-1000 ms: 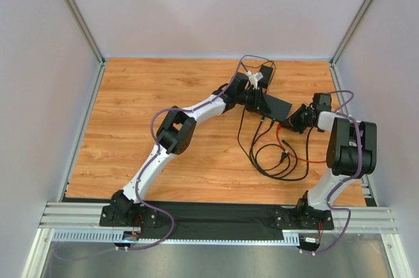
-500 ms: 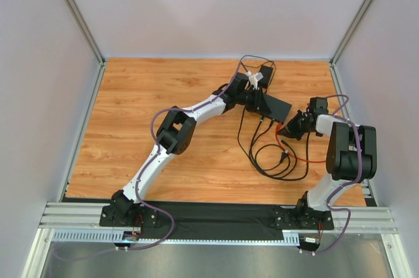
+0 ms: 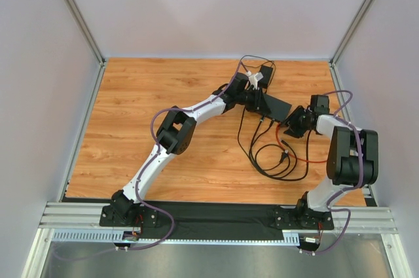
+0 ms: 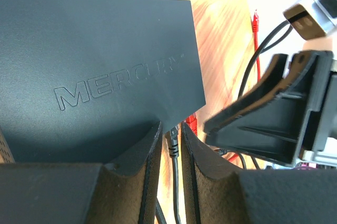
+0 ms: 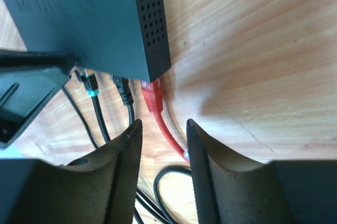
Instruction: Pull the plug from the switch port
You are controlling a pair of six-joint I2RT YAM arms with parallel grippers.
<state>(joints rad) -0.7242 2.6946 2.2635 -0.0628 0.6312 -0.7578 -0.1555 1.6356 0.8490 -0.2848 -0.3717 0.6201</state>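
Jaws apart on the right gripper [image 5: 162,129], straddling the red cord just behind the red plug [image 5: 152,96]. The plug is seated in the end port of the switch [image 5: 79,18] (box fills the upper left of the right wrist view, plug at centre-left). Jaws of the left gripper [image 4: 171,176] are nearly together with only a slit between them, at the switch's port edge, lower middle of the left wrist view. Cannot tell if they pinch anything or just press down.

Step in hand, as I read it: grasp the plug. To do it well:
- Advance so the pads land on the plug body, not the cord.
- Stay clear of the 2 black plugs [image 5: 122,89] just left.
- Probably squeeze the latch.
- Pull straight along the port axis while the left arm steadies the box.
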